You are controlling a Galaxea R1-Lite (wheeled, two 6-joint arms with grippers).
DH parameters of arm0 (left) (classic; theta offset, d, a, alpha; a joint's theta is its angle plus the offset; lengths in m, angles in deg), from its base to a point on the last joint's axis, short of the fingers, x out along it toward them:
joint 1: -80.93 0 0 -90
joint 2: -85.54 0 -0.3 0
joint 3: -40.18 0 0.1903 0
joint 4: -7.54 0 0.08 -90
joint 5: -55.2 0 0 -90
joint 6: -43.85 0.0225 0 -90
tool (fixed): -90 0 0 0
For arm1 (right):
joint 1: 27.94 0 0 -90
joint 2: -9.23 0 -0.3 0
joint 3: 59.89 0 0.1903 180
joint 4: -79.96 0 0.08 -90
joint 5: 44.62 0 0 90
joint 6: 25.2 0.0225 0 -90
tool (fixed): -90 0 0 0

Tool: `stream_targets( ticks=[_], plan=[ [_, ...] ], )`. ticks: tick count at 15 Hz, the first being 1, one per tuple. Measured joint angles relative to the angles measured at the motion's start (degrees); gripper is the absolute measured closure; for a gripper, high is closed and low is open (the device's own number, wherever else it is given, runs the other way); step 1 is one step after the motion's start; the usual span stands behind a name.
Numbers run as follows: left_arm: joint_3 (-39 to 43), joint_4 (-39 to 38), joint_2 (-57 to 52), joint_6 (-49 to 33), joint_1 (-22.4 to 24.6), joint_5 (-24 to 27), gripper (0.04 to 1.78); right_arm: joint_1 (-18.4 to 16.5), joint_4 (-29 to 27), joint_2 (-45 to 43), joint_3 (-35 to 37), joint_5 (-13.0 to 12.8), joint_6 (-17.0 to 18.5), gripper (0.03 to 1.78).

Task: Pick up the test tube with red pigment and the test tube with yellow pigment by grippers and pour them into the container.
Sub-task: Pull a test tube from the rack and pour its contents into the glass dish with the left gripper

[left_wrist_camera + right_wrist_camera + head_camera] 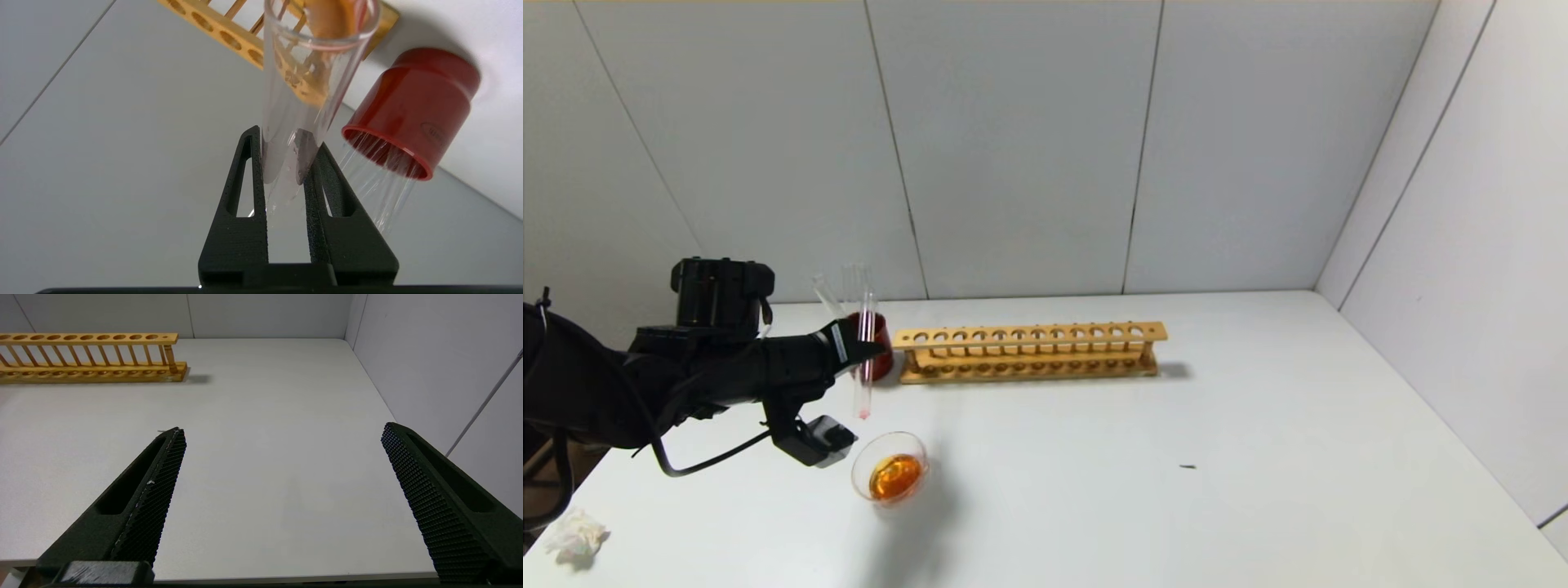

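Note:
My left gripper [870,351] is shut on a slim clear test tube [863,371] with a pink-red tint and holds it upright above the table, just behind the container [858,469]. The tube's round base hangs a little above the table. The container is a small clear glass dish with orange liquid in it. In the left wrist view the tube [302,102] sits pinched between the black fingers of my left gripper [286,139]. No tube with yellow liquid can be told apart. My right gripper [284,428] is open and empty over bare table, out of the head view.
A dark red cup [880,347] with clear tubes in it stands behind the held tube; it also shows in the left wrist view [412,110]. A long wooden tube rack [1029,351] lies to its right. A crumpled tissue [574,535] lies at the front left corner.

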Motion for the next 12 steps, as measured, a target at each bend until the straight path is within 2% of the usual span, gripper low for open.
stream_targets(
  ticks=[12],
  plan=[
    [2.6, -1.32, -3.4, 2.23, 0.0, 0.22, 1.51, 0.0, 0.0, 0.0, 0.0, 0.02, 0.0, 0.06]
  ],
)
